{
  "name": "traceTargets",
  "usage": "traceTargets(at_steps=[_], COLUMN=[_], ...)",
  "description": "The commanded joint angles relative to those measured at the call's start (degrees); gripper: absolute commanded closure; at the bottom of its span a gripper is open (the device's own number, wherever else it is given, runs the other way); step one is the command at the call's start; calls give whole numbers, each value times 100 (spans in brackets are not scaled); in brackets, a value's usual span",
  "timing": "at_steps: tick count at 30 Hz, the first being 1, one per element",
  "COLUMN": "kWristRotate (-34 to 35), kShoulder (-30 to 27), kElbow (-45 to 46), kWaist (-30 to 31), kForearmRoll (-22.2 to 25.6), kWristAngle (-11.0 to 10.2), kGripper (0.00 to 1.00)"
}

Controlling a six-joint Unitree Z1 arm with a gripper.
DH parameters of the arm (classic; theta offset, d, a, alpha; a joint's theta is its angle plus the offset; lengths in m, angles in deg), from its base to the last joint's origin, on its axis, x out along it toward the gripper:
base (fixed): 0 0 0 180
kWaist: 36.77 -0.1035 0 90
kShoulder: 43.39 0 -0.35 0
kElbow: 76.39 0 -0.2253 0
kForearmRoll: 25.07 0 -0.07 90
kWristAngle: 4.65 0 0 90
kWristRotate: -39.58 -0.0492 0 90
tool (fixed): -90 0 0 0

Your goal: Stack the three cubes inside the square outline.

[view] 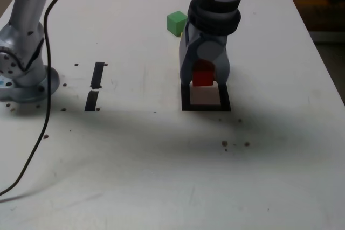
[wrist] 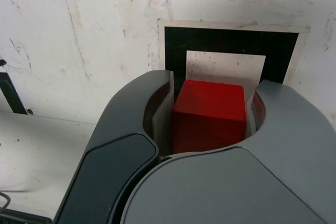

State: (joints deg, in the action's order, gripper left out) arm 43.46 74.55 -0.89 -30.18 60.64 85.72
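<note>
The grey two-fingered pincer [view: 204,79] of the arm stood closed on the small solid red cube [view: 202,77], its pale inner pads pressed against two opposite faces of that block, as the wrist view confirmed [wrist: 209,116]. The pincer pointed downward over the far side of the black tape square outline with a white interior [view: 186,98], and the red cube sat at the far edge of that interior; whether the cube rested on the white surface [view: 161,165] or was held just above it could not be told. In the wrist view the square outline [wrist: 231,40] lay directly beyond the held cube, with its white interior bare beyond the block. The small solid green cube [view: 176,23] sat on the surface outside the outline, toward the far edge and just beside the arm's wrist section on the exterior view's left, apart from the red cube. A sliver of yellow showed against the wrist beside the green cube, too little to identify. Two short black tape strips [view: 95,85] lay end to end nearer the surface's left edge in the exterior view, well apart from the outline.
</note>
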Motion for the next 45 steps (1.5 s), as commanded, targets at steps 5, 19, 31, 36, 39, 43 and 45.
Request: traceTargets(at_steps=[5, 19, 31, 36, 39, 43, 45], kWristRotate=[7, -17, 106, 189, 179, 38, -98], kShoulder=[9, 316, 103, -463, -666, -703, -670], kElbow=[224, 241, 112, 121, 198, 336, 354], kWaist=[-8, -8, -8, -72, -240, -623, -840], kForearmRoll=[-293, -363, 58, 360, 502, 580, 558], kWristAngle=[95, 184, 124, -84, -271, -389, -387], kGripper=[72, 45, 3, 0, 0, 0, 0])
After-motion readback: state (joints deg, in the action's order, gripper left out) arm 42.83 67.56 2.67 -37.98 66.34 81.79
